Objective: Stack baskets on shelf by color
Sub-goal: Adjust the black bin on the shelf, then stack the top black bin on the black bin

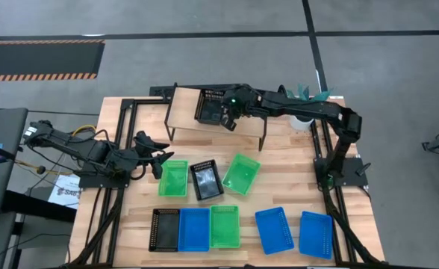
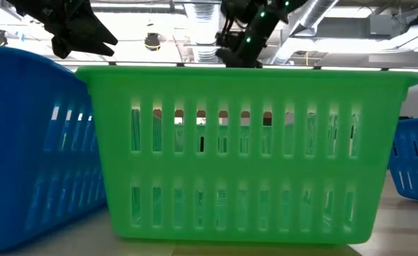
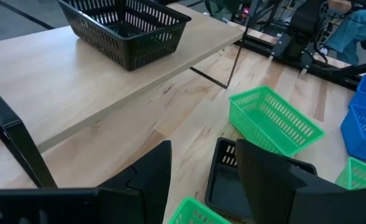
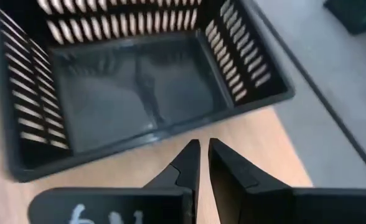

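One black basket (image 1: 210, 104) stands by its bottom on the light-wood shelf (image 1: 186, 113) at the table's far side. My right gripper (image 4: 203, 149) hovers over the shelf board just short of that basket's near wall (image 4: 139, 146). Its fingers are open by only a narrow gap, with nothing between them. My left gripper (image 1: 156, 153) waits open at the table's left, above a green basket (image 1: 173, 178). On the tabletop lie another black basket (image 1: 204, 180), a tilted green one (image 1: 241, 173), and a near row of black (image 1: 164, 228), blue (image 1: 194, 229) and green (image 1: 224, 226).
Two more blue baskets (image 1: 274, 229) (image 1: 316, 234) lie at the near right. The shelf board is bare to the left of the black basket. A white cup with a plant (image 1: 303, 119) stands by the shelf's right end. In the low view, a green basket (image 2: 244, 156) blocks most of the scene.
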`<action>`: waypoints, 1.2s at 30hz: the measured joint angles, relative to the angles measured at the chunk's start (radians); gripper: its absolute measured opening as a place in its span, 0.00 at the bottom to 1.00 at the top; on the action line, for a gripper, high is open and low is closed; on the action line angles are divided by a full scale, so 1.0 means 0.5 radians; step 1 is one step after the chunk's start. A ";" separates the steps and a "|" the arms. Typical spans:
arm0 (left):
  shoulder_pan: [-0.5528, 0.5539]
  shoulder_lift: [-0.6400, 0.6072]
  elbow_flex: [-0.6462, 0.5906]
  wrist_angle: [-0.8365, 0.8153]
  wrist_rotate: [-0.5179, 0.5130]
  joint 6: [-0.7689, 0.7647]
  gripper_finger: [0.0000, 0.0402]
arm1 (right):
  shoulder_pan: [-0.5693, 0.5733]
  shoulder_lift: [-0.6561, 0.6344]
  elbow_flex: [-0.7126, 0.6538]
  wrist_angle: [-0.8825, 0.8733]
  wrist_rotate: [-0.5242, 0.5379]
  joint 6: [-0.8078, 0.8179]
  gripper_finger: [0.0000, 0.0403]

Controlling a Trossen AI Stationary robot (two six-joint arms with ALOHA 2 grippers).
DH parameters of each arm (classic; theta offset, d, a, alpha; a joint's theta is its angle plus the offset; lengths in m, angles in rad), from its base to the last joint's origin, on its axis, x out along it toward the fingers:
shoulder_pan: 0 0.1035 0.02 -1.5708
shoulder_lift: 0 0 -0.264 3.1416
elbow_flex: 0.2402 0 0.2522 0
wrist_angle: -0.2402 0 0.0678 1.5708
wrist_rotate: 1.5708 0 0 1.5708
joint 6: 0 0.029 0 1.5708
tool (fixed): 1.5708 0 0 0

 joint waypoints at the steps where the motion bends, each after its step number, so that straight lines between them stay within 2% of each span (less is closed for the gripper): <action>1: 0.000 0.000 0.000 0.000 -0.001 0.000 0.42 | -0.013 0.023 0.000 0.027 -0.001 0.001 0.14; 9: 0.000 0.000 0.000 -0.002 0.005 0.001 0.42 | -0.044 0.233 0.026 0.355 -0.015 -0.116 0.14; 16: 0.001 0.000 0.000 -0.001 0.000 0.007 0.42 | -0.021 0.462 0.273 0.390 -0.179 -0.127 0.14; 19: 0.001 0.000 0.000 -0.001 0.000 0.004 0.42 | 0.003 0.559 0.401 0.373 -0.187 -0.175 0.14; 26: 0.001 0.000 0.000 -0.001 0.007 -0.003 0.42 | 0.058 0.632 0.638 0.136 -0.166 -0.209 0.14; 36: 0.001 0.000 0.000 -0.001 0.009 -0.008 0.42 | 0.178 0.435 0.713 -0.412 -0.192 -0.020 0.14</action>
